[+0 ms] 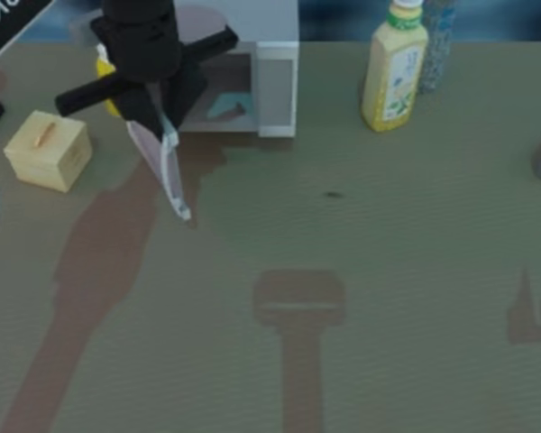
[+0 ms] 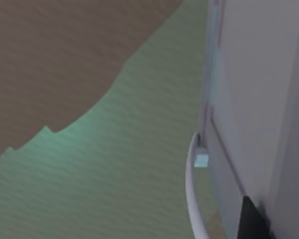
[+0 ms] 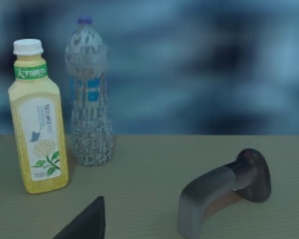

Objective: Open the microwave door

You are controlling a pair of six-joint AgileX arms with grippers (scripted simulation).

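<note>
Microwave door (image 1: 167, 162) ajar beneath left gripper (image 1: 153, 117).

The desk (image 1: 388, 271) is seen from above in the top view, with the microwave (image 1: 261, 81) at the far edge. The door (image 2: 254, 99) and its handle (image 2: 192, 199) are viewed from very close by the left wrist camera. From low over the desk, the yellow bottle (image 3: 39, 119) is faced by the right wrist camera; this bottle (image 1: 394, 68) is shared with the top view.
</note>
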